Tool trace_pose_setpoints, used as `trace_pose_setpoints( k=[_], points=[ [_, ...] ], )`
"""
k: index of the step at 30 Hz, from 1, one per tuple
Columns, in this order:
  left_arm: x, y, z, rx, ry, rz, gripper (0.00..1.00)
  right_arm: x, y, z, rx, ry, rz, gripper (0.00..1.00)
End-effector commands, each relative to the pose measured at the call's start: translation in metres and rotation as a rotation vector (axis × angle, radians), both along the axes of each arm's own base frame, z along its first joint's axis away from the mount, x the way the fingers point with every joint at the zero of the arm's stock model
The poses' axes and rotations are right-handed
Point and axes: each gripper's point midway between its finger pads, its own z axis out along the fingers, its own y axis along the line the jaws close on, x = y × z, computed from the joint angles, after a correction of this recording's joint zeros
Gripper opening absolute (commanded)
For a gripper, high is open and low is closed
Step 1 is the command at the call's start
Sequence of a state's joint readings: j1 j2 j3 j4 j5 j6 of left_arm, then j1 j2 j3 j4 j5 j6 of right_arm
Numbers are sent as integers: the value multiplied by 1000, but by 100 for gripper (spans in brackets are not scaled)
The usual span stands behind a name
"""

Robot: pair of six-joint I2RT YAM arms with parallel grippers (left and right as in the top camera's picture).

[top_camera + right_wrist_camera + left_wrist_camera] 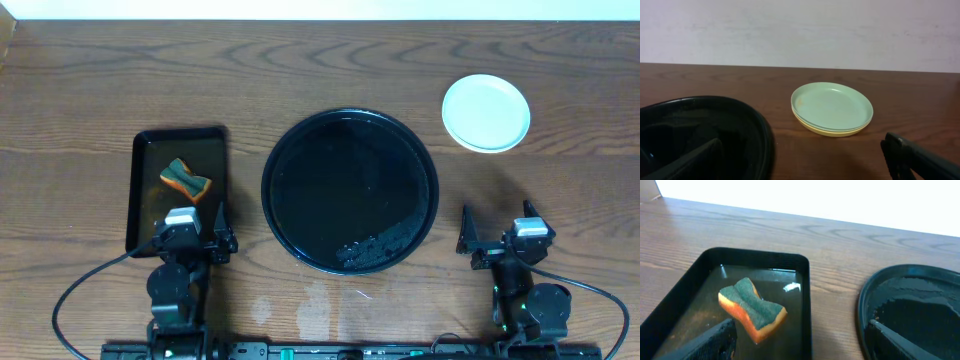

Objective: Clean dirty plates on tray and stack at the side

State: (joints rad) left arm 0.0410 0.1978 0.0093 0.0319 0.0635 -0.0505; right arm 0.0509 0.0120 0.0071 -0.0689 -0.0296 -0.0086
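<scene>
The plates [486, 112] are stacked on the tabletop [90, 90], well off to the right of the big round tray [267, 190], mint-green on top and yellow underneath. The left fingers [710, 341] and right fingers [920, 159] are both spread wide, nothing pinched. A sponge [185, 180] is seen lying in the small rectangular tray [148, 160].

Free tabletop [455, 175] between round tray [330, 180], stacked plates [485, 112]; rectangular tray [180, 134] blocks left.

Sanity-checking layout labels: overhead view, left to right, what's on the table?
Order: rectangular black tray holding the sponge → round black tray → stacked plates.
</scene>
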Motion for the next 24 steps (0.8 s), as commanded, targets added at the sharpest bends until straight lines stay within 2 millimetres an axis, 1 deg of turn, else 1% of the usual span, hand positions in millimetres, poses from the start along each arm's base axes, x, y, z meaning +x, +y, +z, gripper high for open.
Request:
trace_pose_setpoints(
  k=[1, 2, 4, 5, 9, 24],
  points=[
    [-5, -6, -6, 11, 16, -33, 82, 0, -2, 0, -8, -1, -7, 99],
    [-7, -6, -9, 11, 29, -37, 82, 0, -2, 0, -8, -1, -7, 99],
    [-6, -7, -1, 22, -5, -42, 82, 0, -2, 0, -8, -2, -7, 99],
    [-7, -7, 6, 33, -37, -45, 82, 0, -2, 0, -8, -1, -7, 99],
    [-8, -8, 20, 47, -97, -50, 82, 0, -2, 0, -8, -1, -7, 99],
    [-8, -9, 19, 46, -95, -56, 82, 0, -2, 0, -8, -2, -7, 99]
  ],
)
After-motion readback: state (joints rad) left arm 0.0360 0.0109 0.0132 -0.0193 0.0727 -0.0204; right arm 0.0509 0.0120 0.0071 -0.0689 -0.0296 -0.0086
